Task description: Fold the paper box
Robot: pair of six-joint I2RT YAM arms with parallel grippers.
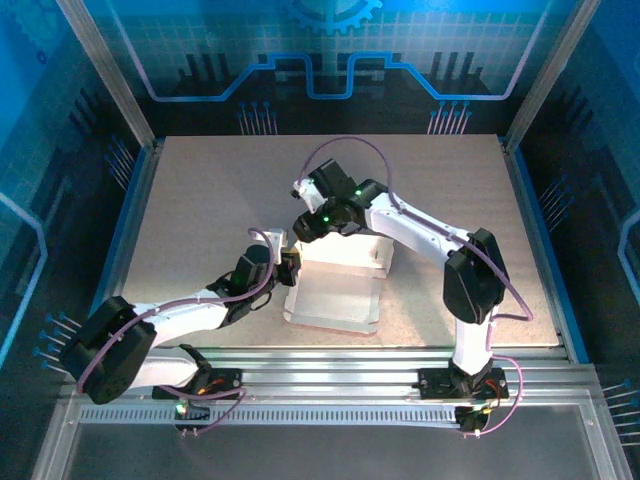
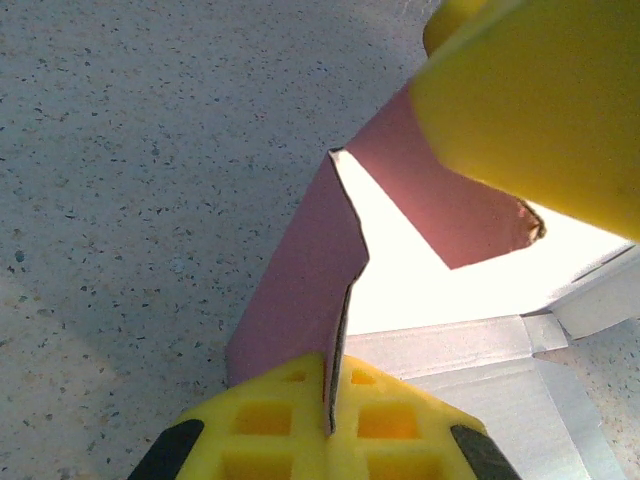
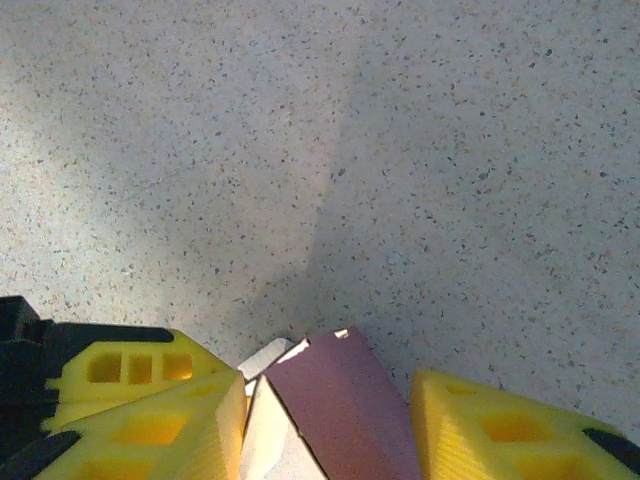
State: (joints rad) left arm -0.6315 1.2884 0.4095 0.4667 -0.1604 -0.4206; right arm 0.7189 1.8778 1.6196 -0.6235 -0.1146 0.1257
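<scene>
Up top, spotting the paper box (image 1: 335,295) mid-table, left gripper (image 1: 290,265) at its 10 o'clock, right gripper (image 1: 305,228) at 11; left wrist, clamped tight on a pink wall's edge; right wrist, part-open astride a pink flap.

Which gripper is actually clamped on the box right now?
The left gripper: its fingers pinch a pink wall of the paper box. The right gripper has its fingers apart, straddling a flap.
</scene>
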